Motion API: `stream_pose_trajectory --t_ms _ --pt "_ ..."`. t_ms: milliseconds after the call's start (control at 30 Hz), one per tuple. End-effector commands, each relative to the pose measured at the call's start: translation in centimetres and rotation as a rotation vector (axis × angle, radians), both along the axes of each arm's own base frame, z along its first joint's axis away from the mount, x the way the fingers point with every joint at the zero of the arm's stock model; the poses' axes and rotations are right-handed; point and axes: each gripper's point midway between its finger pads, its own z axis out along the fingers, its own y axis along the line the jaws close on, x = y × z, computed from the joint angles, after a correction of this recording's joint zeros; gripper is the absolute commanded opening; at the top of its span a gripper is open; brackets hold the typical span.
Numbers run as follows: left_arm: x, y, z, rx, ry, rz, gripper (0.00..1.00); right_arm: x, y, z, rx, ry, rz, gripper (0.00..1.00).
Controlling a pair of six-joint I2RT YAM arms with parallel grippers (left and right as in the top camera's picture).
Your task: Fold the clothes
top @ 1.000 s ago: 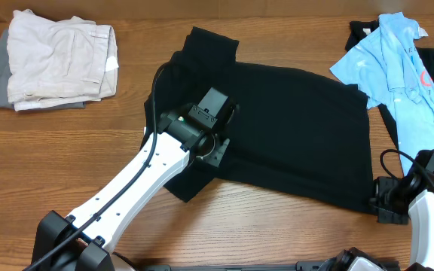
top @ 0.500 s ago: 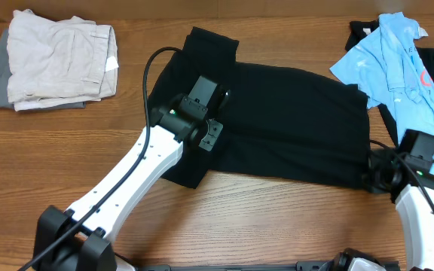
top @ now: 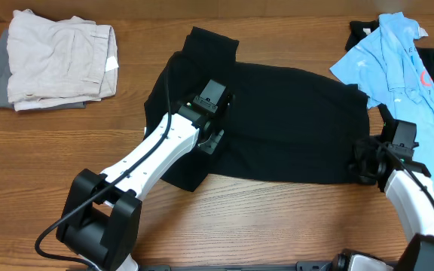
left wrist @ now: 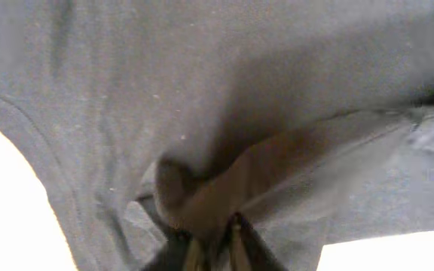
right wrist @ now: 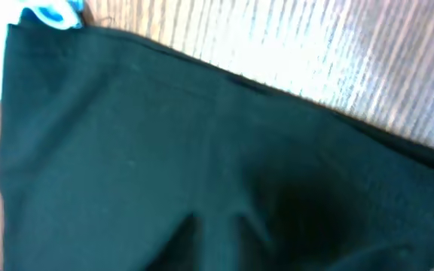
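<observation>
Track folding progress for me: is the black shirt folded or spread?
Mostly spread: black shirt lies wide across the table, sleeves sticking out; doubled layers cannot tell.

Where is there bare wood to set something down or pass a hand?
Free: the strip between the beige pile and the black shirt; the front left corner, left of the left arm; the front edge between both arms. Crowded: the right side, where the blue polo and right gripper crowd the shirt's edge.
</observation>
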Motion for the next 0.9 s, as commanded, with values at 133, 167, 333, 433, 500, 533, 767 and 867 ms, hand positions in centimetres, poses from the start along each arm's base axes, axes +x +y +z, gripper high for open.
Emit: stream_pose_trajectory --t_ms 133,167,333,433,500,533,767,867 --pt "1.1 1.3 1.2 0.029 -0.036 0.053 0.86 1.6 -0.4 2.5 -0.124 0.007 0.213 1.0" --pt "1.2 1.4 1.8 0.023 -0.04 0.07 0.87 1.5 -0.7 3.3 -0.135 0.023 0.21 1.0" --pt "1.7 1.3 7.1 -0.024 -0.095 0.116 0.94 2.4 -0.5 9.5 -0.142 -0.002 0.255 1.0" --pt "1.1 1.7 10.2 -0.055 -0.105 0.189 1.0 3.8 3.0 13.4 -0.082 -0.103 0.475 1.0" --pt "0.2 2.4 11.4 -0.066 -0.092 0.266 1.0 4.0 5.9 14.9 -0.034 -0.159 0.63 1.0" --pt "-0.2 2.9 11.7 -0.07 -0.08 0.316 1.0 3.8 7.3 15.3 -0.014 -0.17 0.697 1.0" --pt "-4.1 5.7 9.7 -0.152 0.197 0.421 1.0 2.2 11.7 14.6 0.042 -0.116 0.828 1.0" --pt "-4.8 5.8 7.6 -0.277 0.321 0.353 1.0 1.9 12.3 14.7 0.074 -0.123 0.844 1.0"
